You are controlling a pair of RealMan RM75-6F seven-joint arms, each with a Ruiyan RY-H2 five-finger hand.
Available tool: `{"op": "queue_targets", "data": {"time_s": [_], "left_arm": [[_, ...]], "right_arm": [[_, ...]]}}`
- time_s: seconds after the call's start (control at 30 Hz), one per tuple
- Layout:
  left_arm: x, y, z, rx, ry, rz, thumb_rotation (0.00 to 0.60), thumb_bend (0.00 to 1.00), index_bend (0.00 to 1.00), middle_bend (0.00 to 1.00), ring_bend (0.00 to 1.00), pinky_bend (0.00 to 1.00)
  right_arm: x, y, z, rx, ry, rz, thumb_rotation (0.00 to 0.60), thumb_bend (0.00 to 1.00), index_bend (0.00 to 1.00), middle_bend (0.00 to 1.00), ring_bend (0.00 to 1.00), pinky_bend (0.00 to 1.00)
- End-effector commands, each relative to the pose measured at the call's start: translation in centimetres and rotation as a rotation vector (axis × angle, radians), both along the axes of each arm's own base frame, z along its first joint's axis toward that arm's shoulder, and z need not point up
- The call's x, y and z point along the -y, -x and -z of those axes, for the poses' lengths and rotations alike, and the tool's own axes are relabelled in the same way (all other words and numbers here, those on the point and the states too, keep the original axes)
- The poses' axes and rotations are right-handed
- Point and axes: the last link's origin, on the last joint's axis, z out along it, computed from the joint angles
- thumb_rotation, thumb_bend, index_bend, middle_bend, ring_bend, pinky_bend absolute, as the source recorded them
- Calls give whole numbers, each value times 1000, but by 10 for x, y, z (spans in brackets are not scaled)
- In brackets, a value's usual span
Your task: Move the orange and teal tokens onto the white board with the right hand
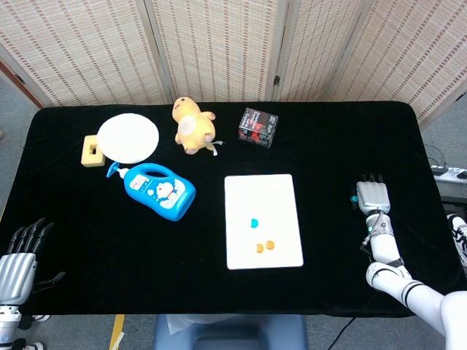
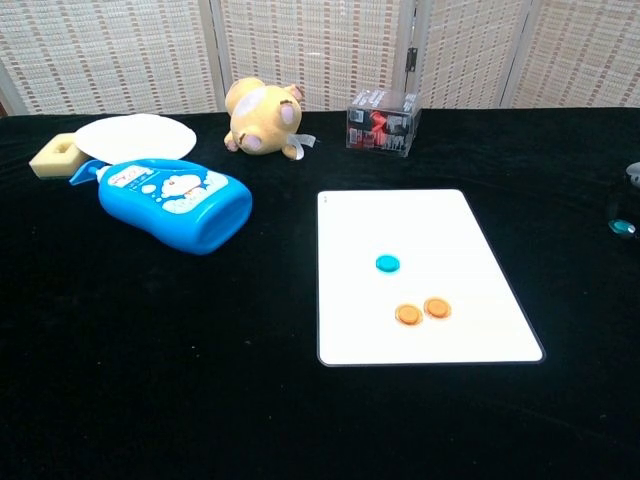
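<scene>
The white board [image 1: 281, 191] lies right of the table's centre, also in the chest view [image 2: 460, 225]. On it lie a teal token [image 1: 255, 222] [image 2: 387, 263] and two orange tokens [image 1: 258, 249] [image 1: 269, 244] [image 2: 406, 314] [image 2: 436, 307]. Another teal token [image 1: 354, 198] [image 2: 622, 228] lies on the black cloth far right of the board. My right hand [image 1: 373, 195] lies flat, palm down, fingers pointing away, with that token just beside its left side; it holds nothing. My left hand [image 1: 18, 255] hovers at the near left corner, fingers spread and empty.
A blue bottle [image 1: 158, 191] lies on its side left of the board. Behind it are a white plate [image 1: 128, 137], a yellow sponge [image 1: 90, 152], a plush toy [image 1: 193, 125] and a clear box [image 1: 258, 127]. Black cloth covers the table [image 1: 328, 146].
</scene>
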Motion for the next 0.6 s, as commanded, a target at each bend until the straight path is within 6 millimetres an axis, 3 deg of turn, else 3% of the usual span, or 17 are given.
{"op": "queue_targets", "data": {"time_s": [0.03, 0.3, 0.47, 0.6], "left_arm": [[0, 0, 0, 1, 1, 0, 600, 170, 0, 0, 0, 0], [-1, -1, 0, -1, -1, 1, 600, 169, 0, 0, 0, 0], [-2, -2, -1, -1, -4, 4, 600, 170, 0, 0, 0, 0], [-1, -2, -1, 0, -3, 6, 600, 170, 0, 0, 0, 0]], "right_arm": [[0, 0, 0, 2, 0, 0, 600, 426, 474, 174, 63, 0], [-3, -18, -9, 32, 8, -73, 600, 426, 482, 181, 69, 0], [-12, -56, -11, 95, -33, -193, 600, 426, 483, 181, 70, 0], [-24, -91, -1, 123, -101, -300, 600, 425, 483, 182, 69, 0]]}}
